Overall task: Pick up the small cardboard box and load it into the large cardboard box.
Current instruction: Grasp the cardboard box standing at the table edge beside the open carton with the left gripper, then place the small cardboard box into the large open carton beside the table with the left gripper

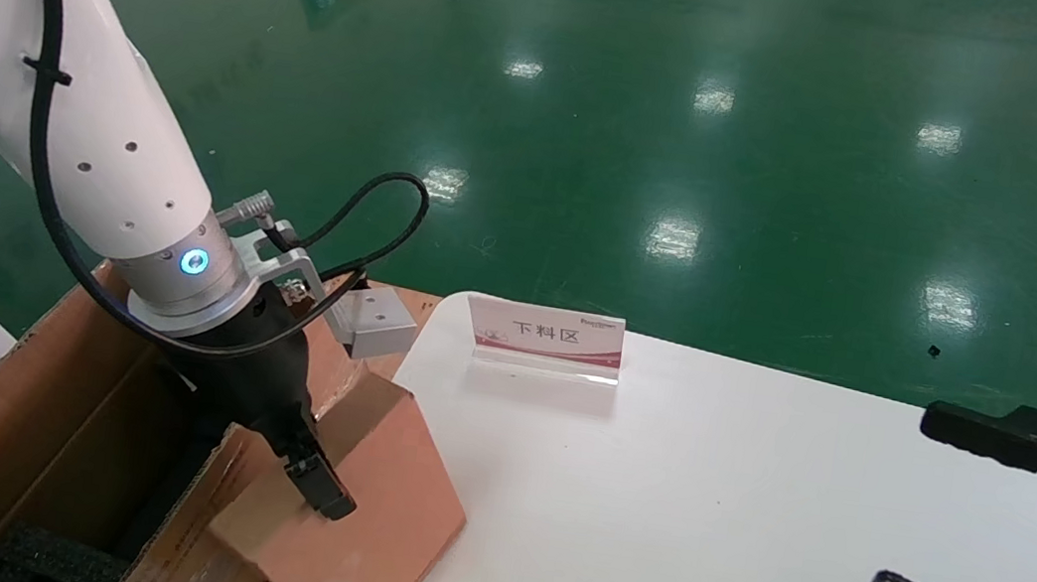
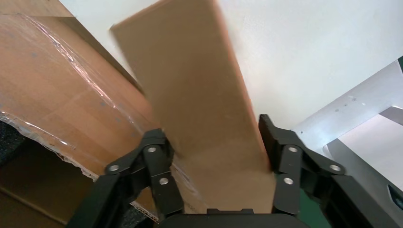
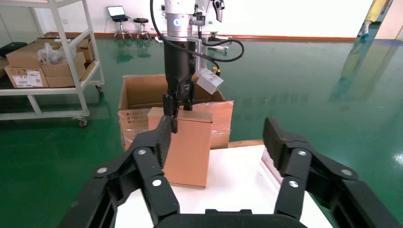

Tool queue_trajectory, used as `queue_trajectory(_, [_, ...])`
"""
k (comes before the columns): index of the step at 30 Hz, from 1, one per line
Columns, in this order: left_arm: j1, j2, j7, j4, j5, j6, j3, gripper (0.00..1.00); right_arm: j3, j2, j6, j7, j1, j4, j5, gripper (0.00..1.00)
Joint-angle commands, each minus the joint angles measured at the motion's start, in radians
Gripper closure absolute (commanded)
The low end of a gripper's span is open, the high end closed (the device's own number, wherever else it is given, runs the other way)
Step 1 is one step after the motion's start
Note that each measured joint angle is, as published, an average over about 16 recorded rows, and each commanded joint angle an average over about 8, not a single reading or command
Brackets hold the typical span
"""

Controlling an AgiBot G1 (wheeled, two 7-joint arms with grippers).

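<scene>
The small cardboard box (image 1: 369, 512) is plain orange-brown with a dark recycling mark near its lower corner. It stands on end at the table's left edge, beside the large cardboard box (image 1: 52, 410). My left gripper (image 1: 315, 483) is closing on its upper end, one jaw on each side, as the left wrist view (image 2: 214, 142) shows with the small box (image 2: 195, 95) between them. The right wrist view shows the small box (image 3: 186, 147) upright in front of the large box (image 3: 138, 97). The large box's flap carries clear film (image 2: 62, 90) and black foam (image 1: 58, 556) lies inside. My right gripper (image 1: 979, 522) is open over the table's right side.
A white table (image 1: 699, 515) carries a small red-and-white sign (image 1: 544, 338) at its far edge. A grey metal bracket (image 1: 372, 317) hangs by my left wrist. Green floor lies beyond. A white shelf cart (image 3: 52, 57) with cartons stands far off.
</scene>
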Motion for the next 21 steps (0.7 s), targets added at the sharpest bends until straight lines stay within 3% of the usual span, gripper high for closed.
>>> queue_trajectory(1, [0.000, 0.000, 0.000, 0.000, 0.000, 0.000, 0.000, 1.00, 0.000, 0.000, 0.000, 0.000, 0.000, 0.000, 0.000, 1.00])
queue_trajectory(12, [-0.027, 0.003, 0.016, 0.021, -0.007, 0.007, -0.015, 1.00, 0.000, 0.000, 0.000, 0.000, 0.000, 0.000, 0.000, 1.00])
queue_trajectory(21, [-0.202, -0.006, 0.052, 0.038, 0.014, 0.059, -0.075, 1.00, -0.001, 0.000, 0.000, -0.001, 0.001, -0.001, 0.000, 1.00])
